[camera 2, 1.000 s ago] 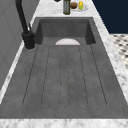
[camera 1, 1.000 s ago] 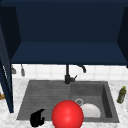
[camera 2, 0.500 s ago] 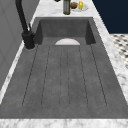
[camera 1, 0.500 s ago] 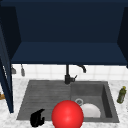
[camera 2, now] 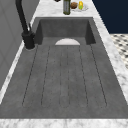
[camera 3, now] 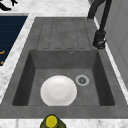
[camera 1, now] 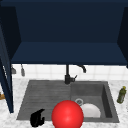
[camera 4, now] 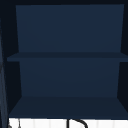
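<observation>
While the left hand [camera 1: 37, 118] hangs over the front edge of the draining board [camera 1: 45, 97], at about seven o'clock in the front view, its fingers look loosely curled downward around nothing, though the dark shape is too small to be sure; the red ball [camera 1: 67, 114] sits just beside it, at three o'clock from the hand, with a narrow gap between them; the ball overlaps the front rim of the sink [camera 1: 106, 100] and hides part of the white plate [camera 1: 91, 110], which lies in the basin at the ball's two o'clock; in the right side view the plate [camera 3: 58, 90] rests flat on the basin floor, just beside the drain [camera 3: 82, 80] at its two o'clock; the black tap [camera 1: 68, 75] stands at twelve o'clock behind the basin; an olive-green bottle [camera 1: 121, 95] stands on the counter at three o'clock of the sink; compared with half a second and a second ago, the hand, ball and plate show no shift; no label, brand or writing can be read anywhere.
</observation>
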Tool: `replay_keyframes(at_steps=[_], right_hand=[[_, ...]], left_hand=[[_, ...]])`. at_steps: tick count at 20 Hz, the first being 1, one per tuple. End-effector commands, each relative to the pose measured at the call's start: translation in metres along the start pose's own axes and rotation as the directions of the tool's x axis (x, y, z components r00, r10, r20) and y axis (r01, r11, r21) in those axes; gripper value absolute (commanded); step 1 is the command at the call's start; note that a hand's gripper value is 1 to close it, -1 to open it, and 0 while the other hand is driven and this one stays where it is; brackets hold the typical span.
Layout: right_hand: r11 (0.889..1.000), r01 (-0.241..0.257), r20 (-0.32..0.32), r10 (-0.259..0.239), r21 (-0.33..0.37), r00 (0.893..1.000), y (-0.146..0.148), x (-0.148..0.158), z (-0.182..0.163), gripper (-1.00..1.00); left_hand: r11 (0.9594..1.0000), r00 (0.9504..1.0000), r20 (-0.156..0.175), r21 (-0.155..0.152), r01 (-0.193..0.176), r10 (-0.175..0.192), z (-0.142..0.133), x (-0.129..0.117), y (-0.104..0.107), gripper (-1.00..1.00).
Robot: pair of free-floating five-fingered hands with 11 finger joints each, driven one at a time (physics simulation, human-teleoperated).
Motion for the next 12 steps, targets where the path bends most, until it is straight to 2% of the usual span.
replay_keyframes(at_steps=[1,6,8,10,12], right_hand=[[0.998,0.066,-0.025,-0.065,0.019,0.998,0.028,-0.004,-0.003,-1.00],[0.997,0.071,-0.036,-0.071,0.020,0.997,0.064,-0.007,-0.010,-1.00],[0.997,0.080,-0.027,-0.080,-0.002,0.996,0.075,-0.007,-0.014,-1.00],[0.998,0.067,-0.010,-0.067,-0.019,0.998,0.080,-0.004,-0.021,-1.00],[1.000,0.025,0.002,-0.025,0.013,1.000,0.079,-0.001,-0.031,-1.00]], left_hand=[[1.0000,1.0000,0.000,0.000,0.000,0.000,0.000,0.000,0.000,0.00],[1.0000,1.0000,0.000,0.000,0.000,0.000,0.000,0.000,0.000,0.00],[1.0000,1.0000,0.000,0.000,0.000,0.000,0.000,0.000,0.000,0.00],[1.0000,1.0000,0.000,0.000,0.000,0.000,0.000,0.000,0.000,0.00],[1.0000,1.0000,0.000,0.000,0.000,0.000,0.000,0.000,0.000,0.00]])
